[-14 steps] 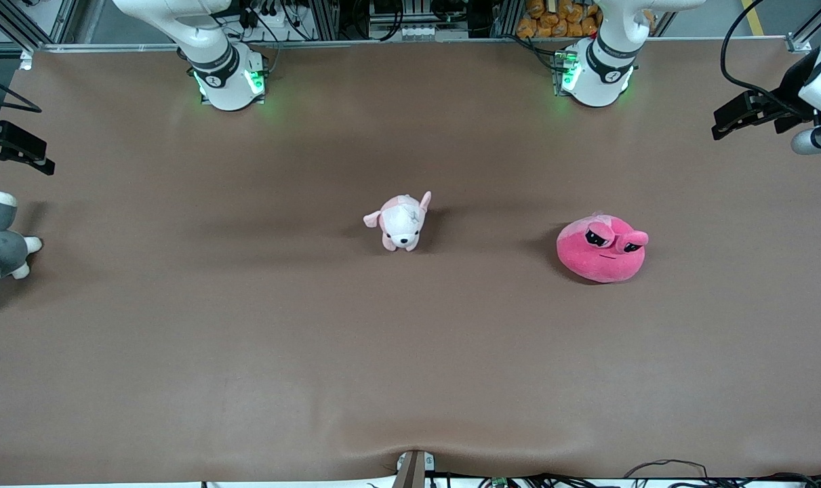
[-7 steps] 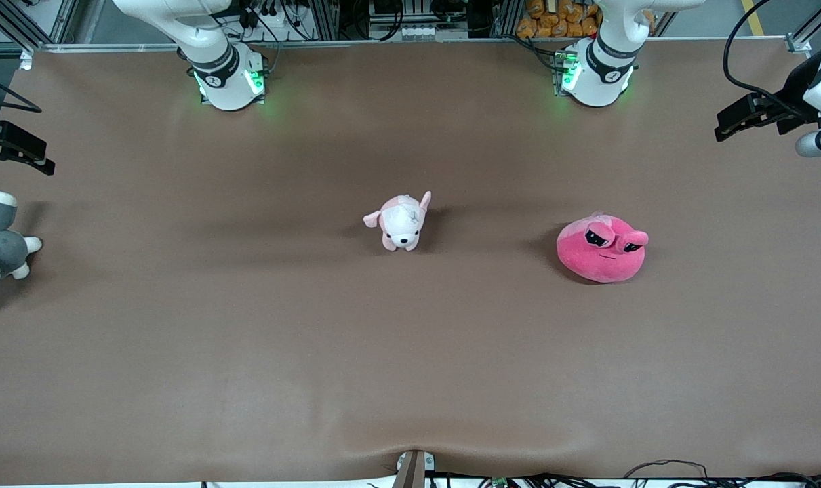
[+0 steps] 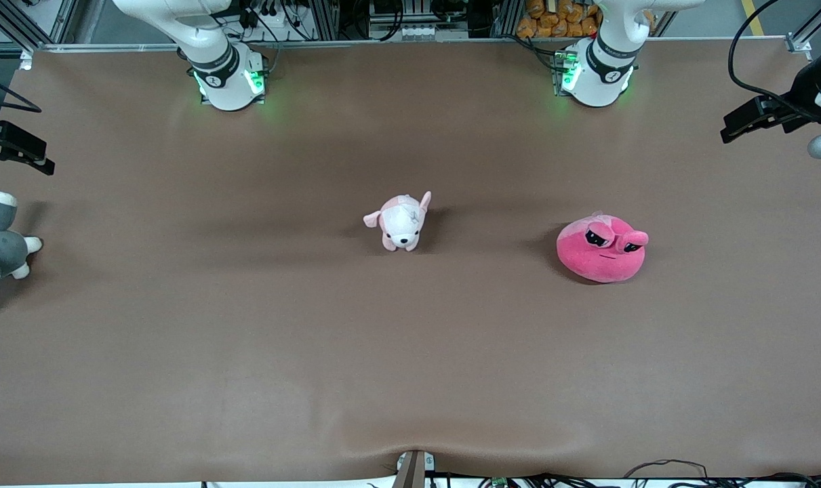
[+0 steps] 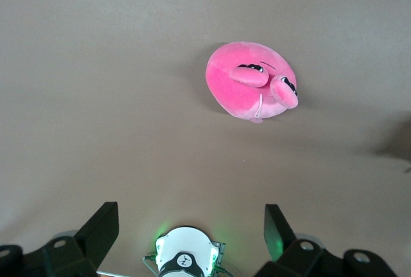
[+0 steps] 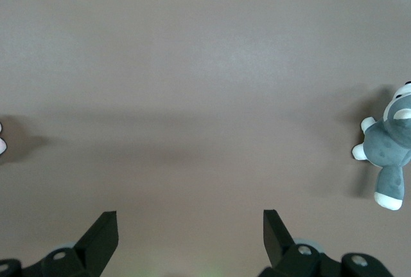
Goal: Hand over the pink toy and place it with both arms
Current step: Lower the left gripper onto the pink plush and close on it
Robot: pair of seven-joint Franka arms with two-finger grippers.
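The pink toy [image 3: 601,249] is a hot-pink round blob plush with two bulging black eyes. It sits on the brown table toward the left arm's end, and also shows in the left wrist view [image 4: 250,87]. My left gripper [image 3: 735,125] hangs open and empty in the air at the left arm's end of the table, well apart from the toy. In its own view [image 4: 189,225] the jaws stand wide apart. My right gripper [image 3: 13,163] is open and empty at the right arm's end, above the grey plush; its own view [image 5: 189,232] shows bare table between the jaws.
A small pale pink-and-white puppy plush [image 3: 400,221] stands at the table's middle. A grey-and-white plush animal [image 3: 0,247] lies at the right arm's end and shows in the right wrist view [image 5: 388,155]. The arm bases [image 3: 227,74] stand along the table's edge farthest from the front camera.
My left gripper has drifted a little farther toward the left arm's end of the table. The toys and my right gripper have not moved.
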